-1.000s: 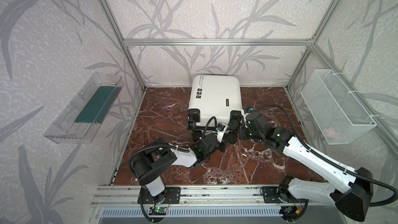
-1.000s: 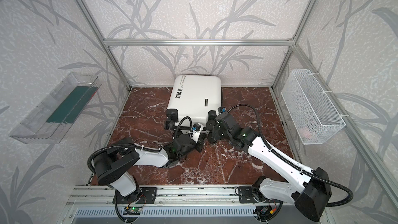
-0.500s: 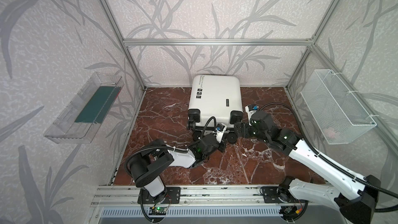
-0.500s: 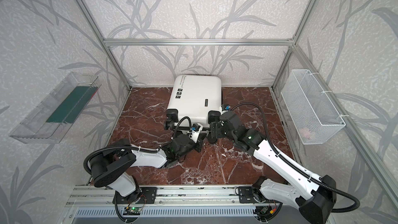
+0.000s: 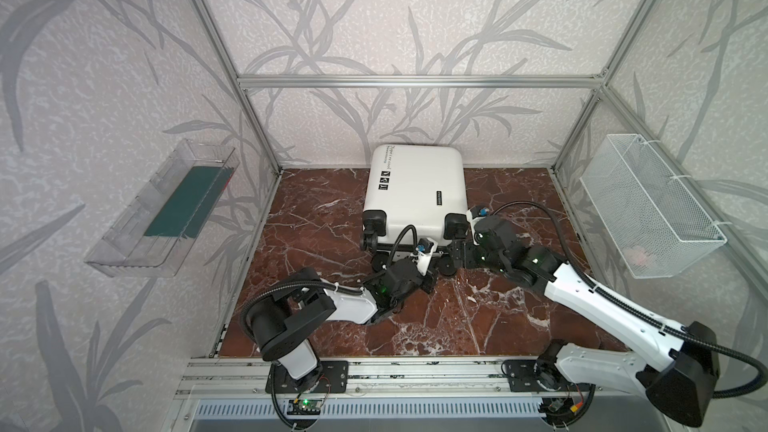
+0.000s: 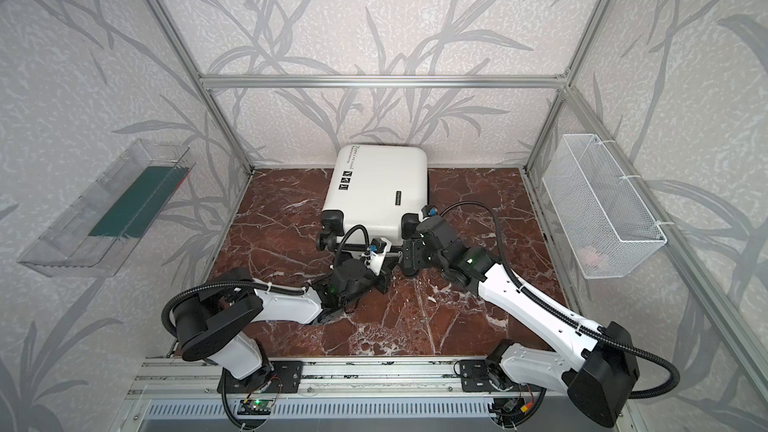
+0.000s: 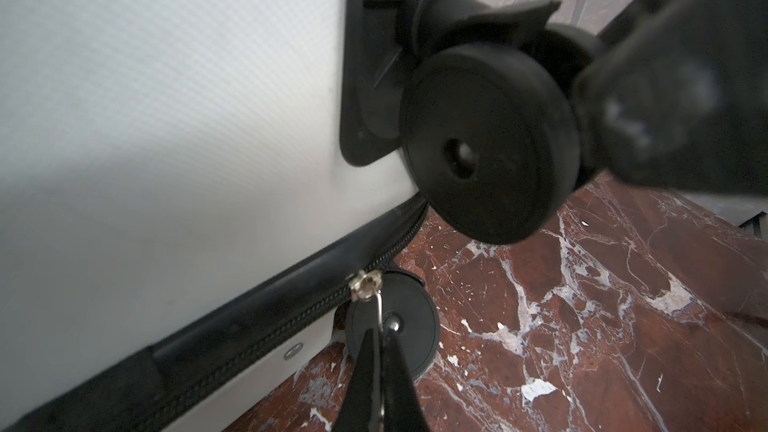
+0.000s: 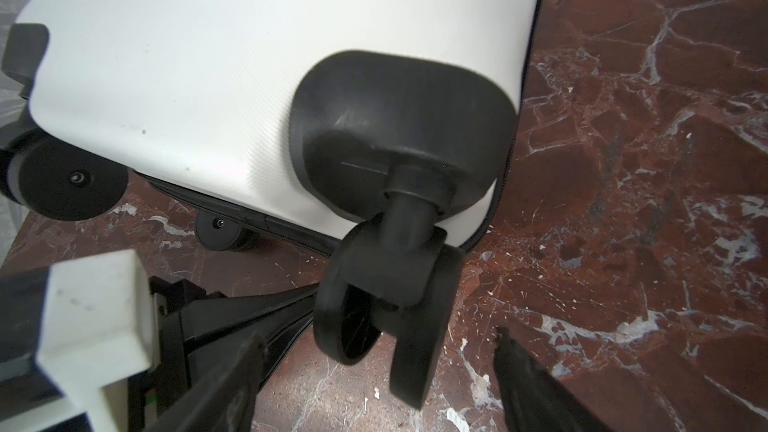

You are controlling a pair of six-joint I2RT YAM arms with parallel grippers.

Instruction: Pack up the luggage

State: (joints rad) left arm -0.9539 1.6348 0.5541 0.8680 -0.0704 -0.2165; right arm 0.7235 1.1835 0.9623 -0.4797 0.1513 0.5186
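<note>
The luggage is lying flat and zipped up, marble floor under it, top end against the back wall. Both arms are down at its wheel end. The left gripper is pinched tight on the zipper pull. The right gripper is spread wide, with a corner wheel sitting between its jaws, not clamped.

A clear plastic tray hangs on the left wall, a dark green flat pad lying in it. On the right wall, a white wire basket holds something pink. Red-brown marble floor below.
</note>
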